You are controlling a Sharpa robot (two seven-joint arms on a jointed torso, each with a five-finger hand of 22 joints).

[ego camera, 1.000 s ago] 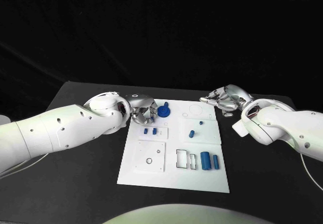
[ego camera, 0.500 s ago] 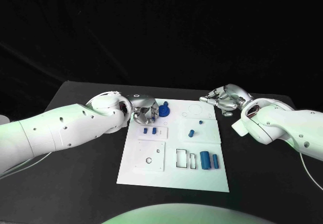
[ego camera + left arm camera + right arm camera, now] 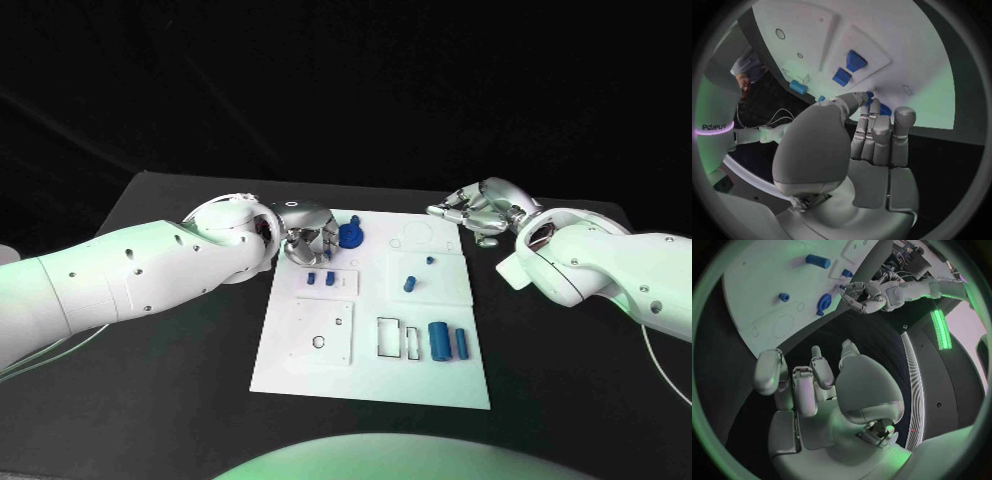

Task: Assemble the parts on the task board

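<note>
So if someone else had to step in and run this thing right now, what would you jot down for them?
Left hand: at the far left corner of the task board, fingers at the round blue part; whether it grips it cannot be told.
Right hand: off the board's far right corner, fingers curled, holding nothing.
Parts: two small blue blocks on the left; a small piece mid-board; two blue cylinders lying at the right, beside an empty rectangular slot.
Done: little that shows.
Left: the loose parts, it seems, need seating.
</note>
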